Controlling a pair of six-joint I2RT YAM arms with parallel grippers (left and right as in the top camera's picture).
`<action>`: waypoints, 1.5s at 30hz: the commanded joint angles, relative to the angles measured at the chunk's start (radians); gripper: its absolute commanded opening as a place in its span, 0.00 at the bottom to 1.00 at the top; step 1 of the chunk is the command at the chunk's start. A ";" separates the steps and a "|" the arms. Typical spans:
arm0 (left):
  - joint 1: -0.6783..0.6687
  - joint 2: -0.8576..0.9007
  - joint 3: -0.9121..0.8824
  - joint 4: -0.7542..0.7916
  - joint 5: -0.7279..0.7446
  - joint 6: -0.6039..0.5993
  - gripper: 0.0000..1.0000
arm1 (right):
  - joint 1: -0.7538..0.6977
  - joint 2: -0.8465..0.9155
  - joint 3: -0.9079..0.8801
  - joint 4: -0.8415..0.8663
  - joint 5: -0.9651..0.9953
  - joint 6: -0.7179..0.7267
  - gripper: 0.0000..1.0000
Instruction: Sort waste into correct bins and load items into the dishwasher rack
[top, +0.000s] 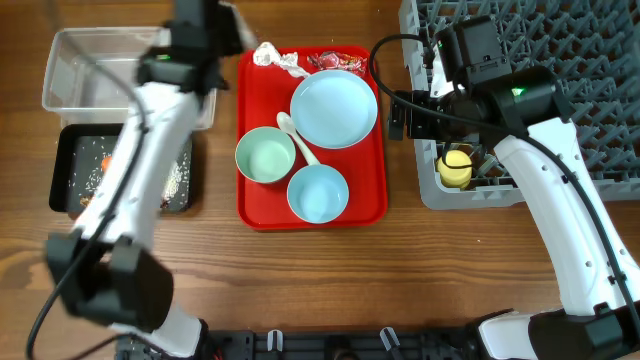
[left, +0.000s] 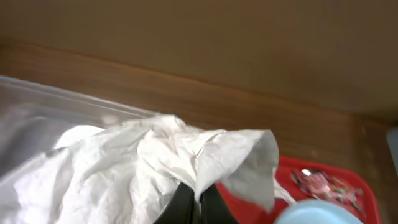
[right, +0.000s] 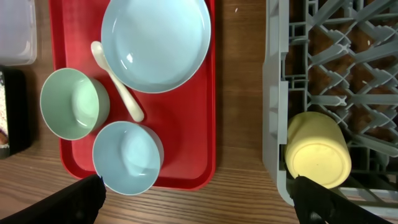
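White and crumpled, the paper tissue (left: 143, 162) hangs bunched in the left tool (left: 198, 198), whose dark fingers are closed tight on a fold at the tissue's underside. I judge it very light, soft and easily squashed. It cannot break, and it should not slide out of a firm pinch. A thin single layer could tear or pull free, though, so a hold on the thick gathered middle, as here, suits it better than one on an edge. Loose flaps spread to both sides of the fingers and droop over them. They could snag a rim or cling to the pads on release, so it probably needs a clear drop from above.

Just to this tool's left lies the clear plastic rectangular tub (left: 37, 109), which the tissue's left flap overlaps in the wrist view. Lower and to the tool's right sits the flat red serving tray (left: 249, 211), carrying the small red shiny snack wrapper (left: 318, 183) and the edge of the large round pale blue plate (left: 314, 214). Beyond the tool runs the wooden tabletop (left: 205, 102).

Well apart, the right tool (right: 198, 186) stands wide and holds nothing. The small yellow cup (right: 317, 152) sits in the grey plastic lattice dishwasher rack (right: 277, 93) just to its right.
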 joint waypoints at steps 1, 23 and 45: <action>0.113 -0.043 0.003 -0.051 -0.035 0.013 0.04 | 0.001 0.008 -0.004 0.003 0.017 0.004 0.99; 0.212 0.106 0.003 -0.027 0.019 0.013 1.00 | 0.001 0.008 -0.004 0.001 0.016 0.004 1.00; -0.105 0.449 0.003 0.277 0.207 -0.107 0.99 | 0.001 0.008 -0.004 0.000 0.016 0.005 0.99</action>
